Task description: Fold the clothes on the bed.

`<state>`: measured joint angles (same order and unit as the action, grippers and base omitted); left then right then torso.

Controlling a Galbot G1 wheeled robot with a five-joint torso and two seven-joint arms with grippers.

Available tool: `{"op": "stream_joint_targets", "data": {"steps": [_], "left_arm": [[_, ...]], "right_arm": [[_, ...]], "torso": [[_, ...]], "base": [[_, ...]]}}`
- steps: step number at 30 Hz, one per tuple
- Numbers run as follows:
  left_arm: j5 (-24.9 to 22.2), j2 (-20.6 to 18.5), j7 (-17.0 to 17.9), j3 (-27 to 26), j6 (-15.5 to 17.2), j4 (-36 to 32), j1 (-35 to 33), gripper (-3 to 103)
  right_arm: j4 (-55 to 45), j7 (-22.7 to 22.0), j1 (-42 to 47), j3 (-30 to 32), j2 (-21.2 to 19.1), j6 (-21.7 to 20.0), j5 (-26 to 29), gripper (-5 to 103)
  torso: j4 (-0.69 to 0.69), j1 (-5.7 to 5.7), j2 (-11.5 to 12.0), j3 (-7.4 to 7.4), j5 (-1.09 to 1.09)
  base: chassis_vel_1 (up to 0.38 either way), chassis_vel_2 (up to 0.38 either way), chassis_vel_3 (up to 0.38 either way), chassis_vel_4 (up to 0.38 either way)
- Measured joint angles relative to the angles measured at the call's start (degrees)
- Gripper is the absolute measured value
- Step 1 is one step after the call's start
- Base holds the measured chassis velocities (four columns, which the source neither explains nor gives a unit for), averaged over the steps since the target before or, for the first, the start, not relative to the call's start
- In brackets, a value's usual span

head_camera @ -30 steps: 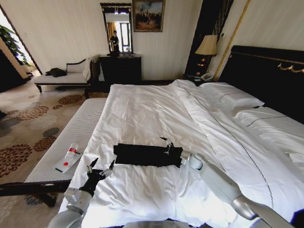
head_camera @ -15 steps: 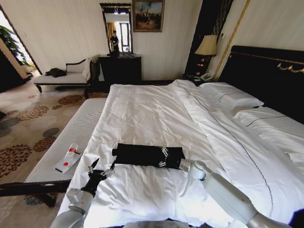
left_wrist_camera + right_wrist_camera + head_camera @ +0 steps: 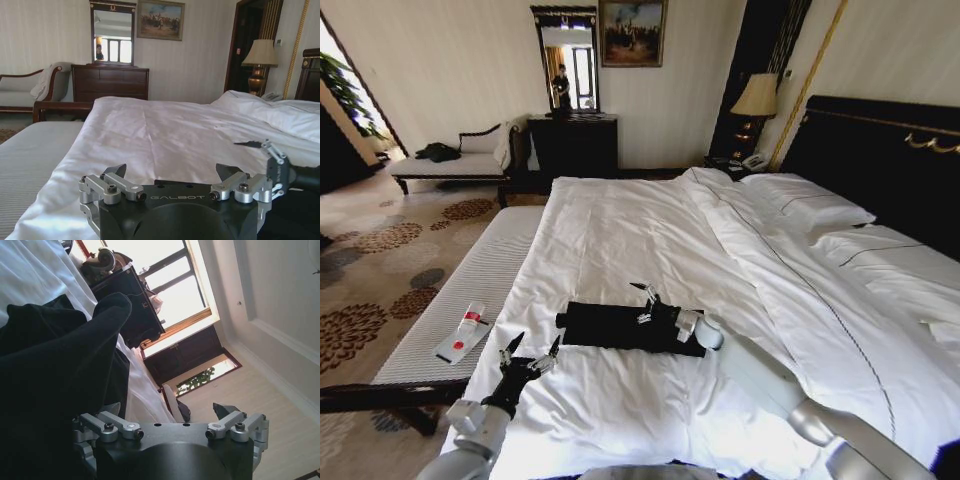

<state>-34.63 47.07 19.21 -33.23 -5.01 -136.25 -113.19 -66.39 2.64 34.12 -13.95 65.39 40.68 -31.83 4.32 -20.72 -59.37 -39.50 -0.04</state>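
Observation:
The clothes are one black T-shirt lying as a long narrow strip across the near part of the bed. My right gripper hovers open just above the strip's right half, one finger pointing up. In the right wrist view the black fabric bunches up against one side of the open right gripper. My left gripper stands open over the white duvet near the bed's left edge, short of the strip's left end. In the left wrist view the left gripper is open, with the right gripper beyond it.
A pale striped bench runs along the bed's left side with a small white and red object on it. Pillows and the dark headboard are at the right. A dresser and lamp stand by the far wall.
My right gripper dipped onto the strip's right end, then moved left along it and rose a little. The left gripper stayed almost in place. The shirt's outline has hardly changed.

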Motion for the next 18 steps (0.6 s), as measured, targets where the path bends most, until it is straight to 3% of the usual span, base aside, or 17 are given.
{"op": "stream_joint_targets", "data": {"steps": [3,8,18], "left_arm": [[-1.3,-0.4,0.3,-1.5,0.2,-1.9,-0.8,100],[-3.4,-1.2,0.9,-2.6,1.0,-4.0,-0.7,100],[-4.4,-1.2,1.0,-3.1,1.1,-3.8,0.5,100]], "right_arm": [[4.9,0.0,-1.9,-1.7,5.1,0.2,-1.3,100],[7.1,0.1,-2.6,-4.0,7.7,0.3,-2.9,100],[-5.8,0.1,-0.5,-9.3,3.8,-2.2,-0.3,100]], "torso": [[0.0,0.0,0.0,0.0,-0.02],[0.02,0.0,0.0,0.0,0.0],[0.0,0.0,0.0,0.0,0.0]], "base": [[0.0,0.0,0.0,0.0],[0.0,0.0,0.0,0.0],[0.0,0.0,0.0,0.0]]}}
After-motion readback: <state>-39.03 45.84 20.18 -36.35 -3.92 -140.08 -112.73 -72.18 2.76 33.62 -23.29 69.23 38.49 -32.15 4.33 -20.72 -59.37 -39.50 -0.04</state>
